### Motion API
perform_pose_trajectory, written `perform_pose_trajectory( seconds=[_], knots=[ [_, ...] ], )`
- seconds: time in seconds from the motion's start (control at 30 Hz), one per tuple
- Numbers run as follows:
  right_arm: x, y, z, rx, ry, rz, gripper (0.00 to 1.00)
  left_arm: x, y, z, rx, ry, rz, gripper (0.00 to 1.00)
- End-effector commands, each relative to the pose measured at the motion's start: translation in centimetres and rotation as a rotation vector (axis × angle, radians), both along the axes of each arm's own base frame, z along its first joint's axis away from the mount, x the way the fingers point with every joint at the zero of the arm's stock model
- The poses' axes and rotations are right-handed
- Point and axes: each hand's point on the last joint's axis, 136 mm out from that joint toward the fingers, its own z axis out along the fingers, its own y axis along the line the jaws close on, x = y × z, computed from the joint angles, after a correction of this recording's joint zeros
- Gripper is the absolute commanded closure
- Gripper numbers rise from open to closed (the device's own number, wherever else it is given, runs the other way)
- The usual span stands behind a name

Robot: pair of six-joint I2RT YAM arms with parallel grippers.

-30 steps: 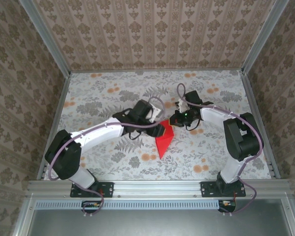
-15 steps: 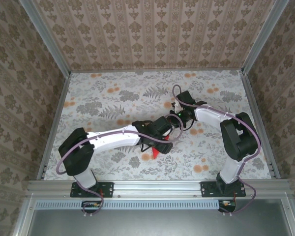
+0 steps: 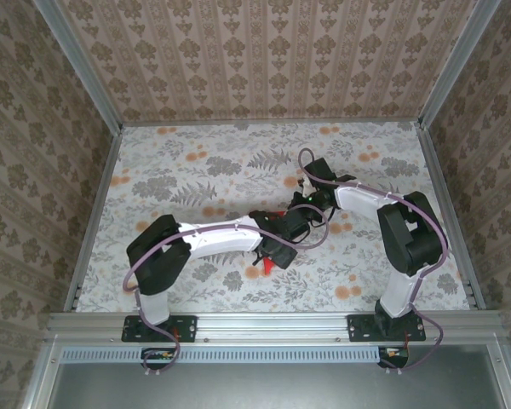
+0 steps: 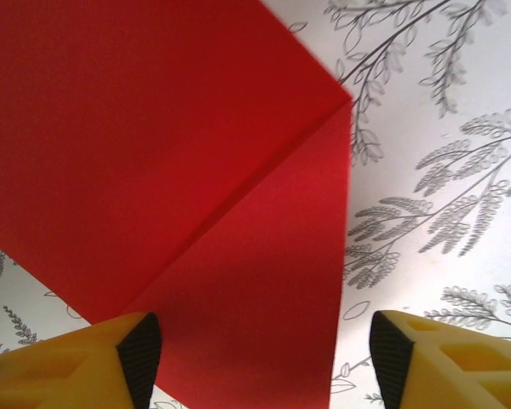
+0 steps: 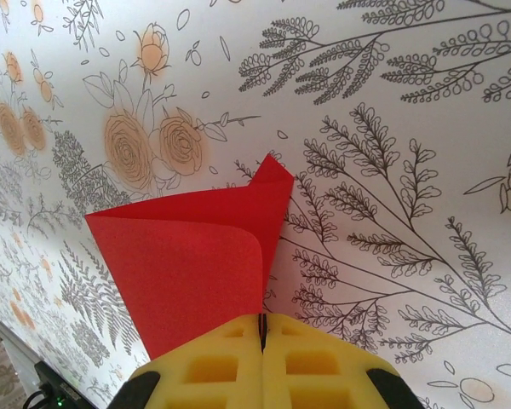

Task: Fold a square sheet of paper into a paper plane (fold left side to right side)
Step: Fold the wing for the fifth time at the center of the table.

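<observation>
This is looking like a robotics lab test booth: beige damask-patterned wall panels (image 3: 272, 60) and silver aluminium frame rails (image 3: 272, 322) are boxing in a counter wearing a white floral-print cloth (image 3: 179, 162).

Red paper (image 5: 187, 256), folded, lies on flowered tablecloth (image 5: 392, 170); upper flap curls. Right gripper (image 5: 261, 328): yellow fingers (image 5: 213, 366) pressed together, the paper's right edge meets their seam. Whether it is pinched is unclear.
</observation>
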Motion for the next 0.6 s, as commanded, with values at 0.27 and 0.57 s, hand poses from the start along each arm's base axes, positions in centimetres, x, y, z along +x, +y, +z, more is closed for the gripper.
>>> perform_pose_trajectory(
  seconds=[0.27,0.57],
  knots=[
    [0.3,-0.1,-0.6,-0.035,0.029,-0.021,1.00,0.1,0.1,-0.7,0.042,-0.003,0.003,0.65],
    [0.7,-0.1,-0.7,-0.041,0.013,-0.014,1.00,0.2,0.0,-1.1,0.018,0.018,0.016,0.81]
  ],
)
